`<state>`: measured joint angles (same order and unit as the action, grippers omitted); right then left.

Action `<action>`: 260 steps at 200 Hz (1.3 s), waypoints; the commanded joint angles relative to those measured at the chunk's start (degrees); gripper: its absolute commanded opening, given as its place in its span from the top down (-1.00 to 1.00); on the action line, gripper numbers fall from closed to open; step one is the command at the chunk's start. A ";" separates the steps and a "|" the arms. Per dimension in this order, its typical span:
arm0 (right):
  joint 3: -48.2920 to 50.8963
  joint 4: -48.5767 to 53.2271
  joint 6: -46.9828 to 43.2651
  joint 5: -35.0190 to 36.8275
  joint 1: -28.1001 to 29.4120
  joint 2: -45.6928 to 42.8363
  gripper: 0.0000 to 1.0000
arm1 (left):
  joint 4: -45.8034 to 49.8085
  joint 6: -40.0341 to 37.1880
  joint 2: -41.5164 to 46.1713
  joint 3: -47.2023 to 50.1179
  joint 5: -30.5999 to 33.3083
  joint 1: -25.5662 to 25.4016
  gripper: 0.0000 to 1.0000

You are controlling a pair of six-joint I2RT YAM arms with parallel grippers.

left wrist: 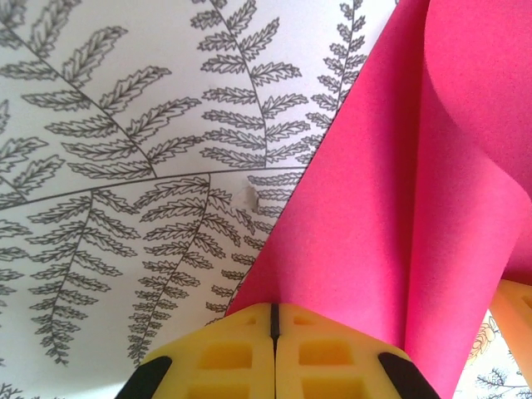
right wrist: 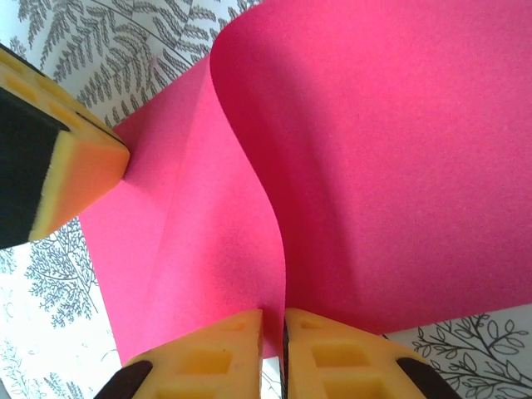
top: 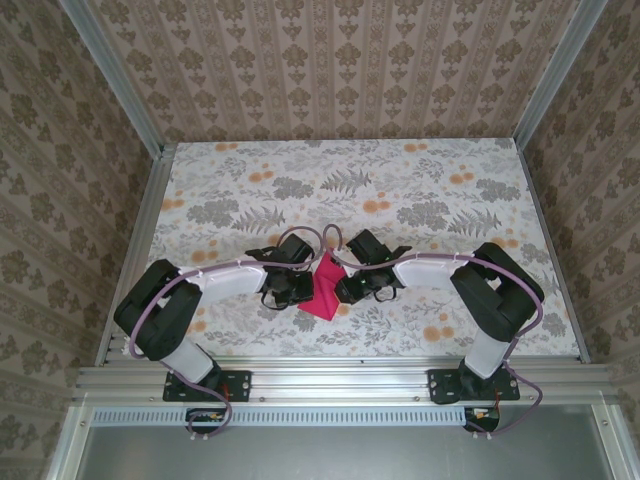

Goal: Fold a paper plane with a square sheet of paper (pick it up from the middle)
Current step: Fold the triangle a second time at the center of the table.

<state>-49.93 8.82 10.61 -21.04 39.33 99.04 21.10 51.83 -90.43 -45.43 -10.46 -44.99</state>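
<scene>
1. Top external view: the table (top: 450,190), covered with a fern-and-flower cloth, is closed in by walls (top: 330,60) on three sides. Most of the cloth lies bare behind and beside the work, so there is ample room to swing back or outward. The front edge is much nearer.
2. The left arm (top: 225,280) and right arm (top: 430,270) reach inward from their bases and meet head to head near the front middle. That stance suits working one small thing from both sides.
3. The square sheet of paper (top: 322,290) sits between them, partly flat on the cloth and partly lifted into a soft curl. I see a straight crease down it, so I judge the folding has already begun.
4. The right gripper (right wrist: 274,332) has its pads almost together, and the foot of the curl runs into the slit between them. It is pinching the sheet, probably to carry that flap across.
5. The left gripper (left wrist: 273,328) has its pads pressed tight together, with their tips meeting the edge of the flat part. I cannot tell whether a lip of paper is caught there. It likely anchors the sheet.
6. The two grippers stand just beside each other, so there is little room between them. Any sideways move risks a knock or a torn edge.
</scene>
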 commanded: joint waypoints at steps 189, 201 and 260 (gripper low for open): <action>-3.49 4.91 -0.98 3.49 0.66 1.55 0.71 | 2.19 -1.29 -2.03 -0.66 1.29 -0.76 0.87; -3.79 5.04 -0.79 3.53 0.66 1.86 0.71 | 2.38 -1.30 -2.05 -0.75 1.39 -0.80 0.87; -3.54 5.85 -0.68 3.27 0.66 2.92 0.71 | 2.50 -1.41 -2.38 -1.07 1.27 -0.75 0.87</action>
<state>-52.77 12.32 10.44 -18.55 39.66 100.47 21.30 51.75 -91.02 -46.06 -10.39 -45.36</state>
